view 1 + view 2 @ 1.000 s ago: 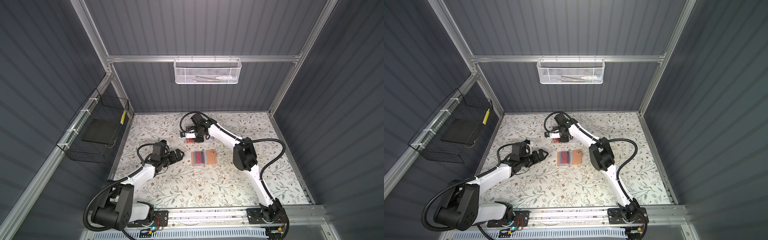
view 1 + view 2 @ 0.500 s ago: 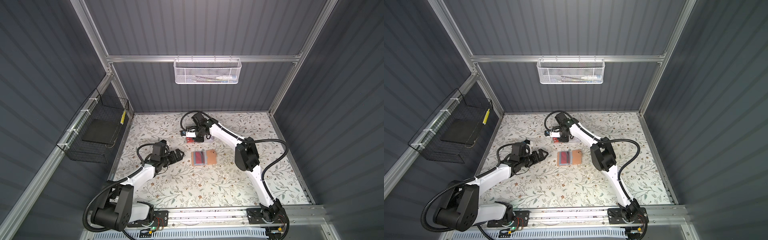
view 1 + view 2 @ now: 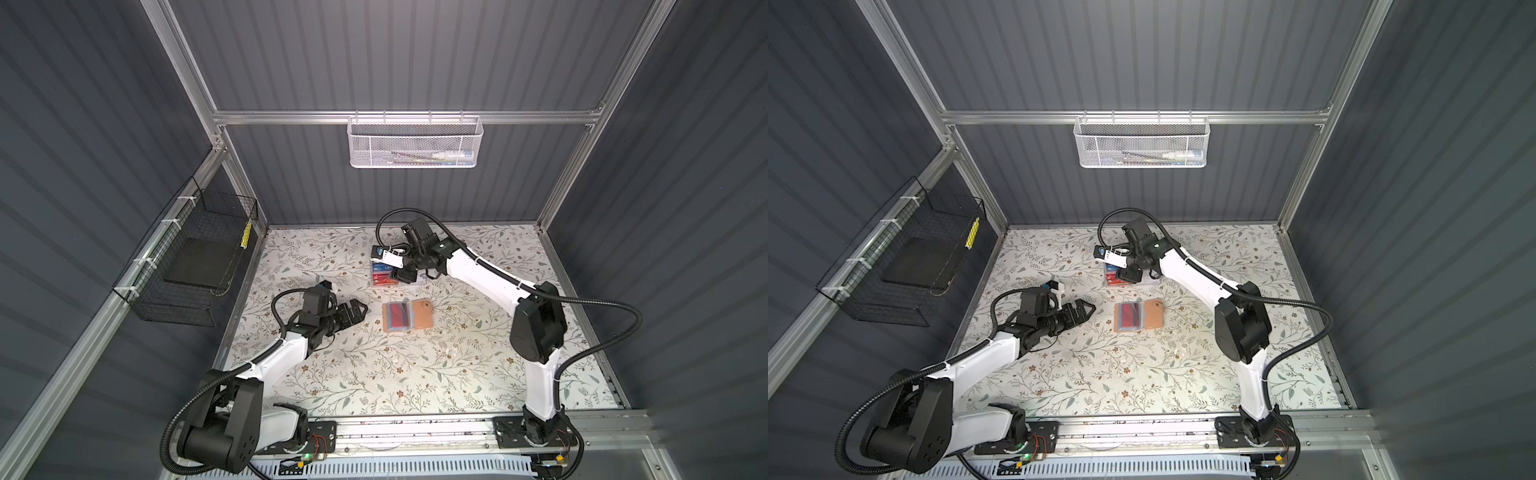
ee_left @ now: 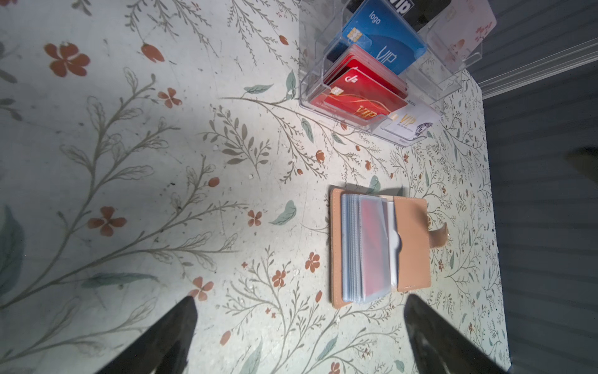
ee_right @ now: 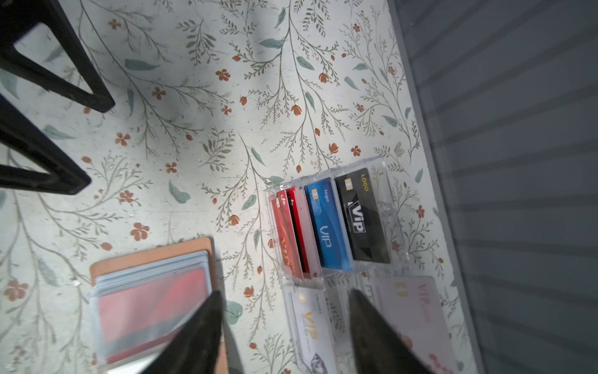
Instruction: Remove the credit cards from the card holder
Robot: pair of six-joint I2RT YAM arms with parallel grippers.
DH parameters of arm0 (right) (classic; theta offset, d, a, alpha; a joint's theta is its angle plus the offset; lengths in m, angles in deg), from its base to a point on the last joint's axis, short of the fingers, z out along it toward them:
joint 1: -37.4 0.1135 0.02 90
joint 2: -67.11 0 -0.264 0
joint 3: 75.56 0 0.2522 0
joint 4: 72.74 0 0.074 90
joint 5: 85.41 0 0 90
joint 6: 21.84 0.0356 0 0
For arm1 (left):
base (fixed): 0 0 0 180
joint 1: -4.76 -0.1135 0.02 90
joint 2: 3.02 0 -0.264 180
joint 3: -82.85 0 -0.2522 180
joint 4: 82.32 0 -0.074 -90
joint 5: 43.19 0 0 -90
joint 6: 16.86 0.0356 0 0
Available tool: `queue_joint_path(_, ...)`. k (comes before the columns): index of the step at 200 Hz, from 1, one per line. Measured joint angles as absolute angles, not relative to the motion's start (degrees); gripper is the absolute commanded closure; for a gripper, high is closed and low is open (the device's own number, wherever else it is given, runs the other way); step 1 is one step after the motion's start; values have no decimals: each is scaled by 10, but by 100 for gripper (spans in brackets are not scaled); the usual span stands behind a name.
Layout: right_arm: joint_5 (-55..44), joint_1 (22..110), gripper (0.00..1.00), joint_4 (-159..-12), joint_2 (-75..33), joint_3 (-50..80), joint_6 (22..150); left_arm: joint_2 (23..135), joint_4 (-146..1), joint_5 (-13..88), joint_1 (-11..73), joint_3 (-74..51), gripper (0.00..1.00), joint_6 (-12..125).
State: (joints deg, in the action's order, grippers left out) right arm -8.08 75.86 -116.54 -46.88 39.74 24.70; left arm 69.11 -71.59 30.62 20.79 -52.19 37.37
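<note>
Grey ribbed walls (image 3: 415,62), floral tabletop (image 3: 415,374), white mesh basket (image 3: 365,141)

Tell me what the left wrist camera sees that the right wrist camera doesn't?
Only the left wrist view shows the snap tab on the card holder, along with the holder's whole peach cover.

Only the right wrist view shows the right claw, jaws apart with nothing between them.

Both show the card holder lying open with a red card in its front sleeve. Both also show the clear rack with a blue card in it, the flowery table, and the left claw, open and empty.
</note>
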Motion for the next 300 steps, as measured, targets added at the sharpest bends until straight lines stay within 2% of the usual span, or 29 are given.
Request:
queue_joint_path(41, -89, 759, 1, -1082, -376, 283, 332, 655, -708, 314, 223, -523, 0, 374)
queue_joint_path(75, -77, 755, 1, -995, -277, 174, 462, 635, -684, 343, 280, -517, 0, 381)
queue_joint_path(109, -155, 718, 1, -969, -210, 129, 598, 634, -661, 361, 308, -498, 0, 389)
queue_joint_path(134, -163, 699, 1, -955, -195, 104, 673, 631, -657, 368, 314, -489, 0, 389)
queue_joint_path(161, -152, 700, 1, -915, -175, 14, 737, 630, -657, 369, 323, -486, 0, 386)
queue_joint_path(193, -147, 698, 1, -909, -196, -17, 805, 641, -670, 364, 336, -486, 0, 374)
queue_joint_path(260, -187, 697, 1, -854, -218, -77, 927, 717, -766, 321, 337, -497, 0, 309)
queue_joint_path(300, -236, 697, 1, -757, -238, -131, 1001, 743, -817, 306, 340, -497, 0, 273)
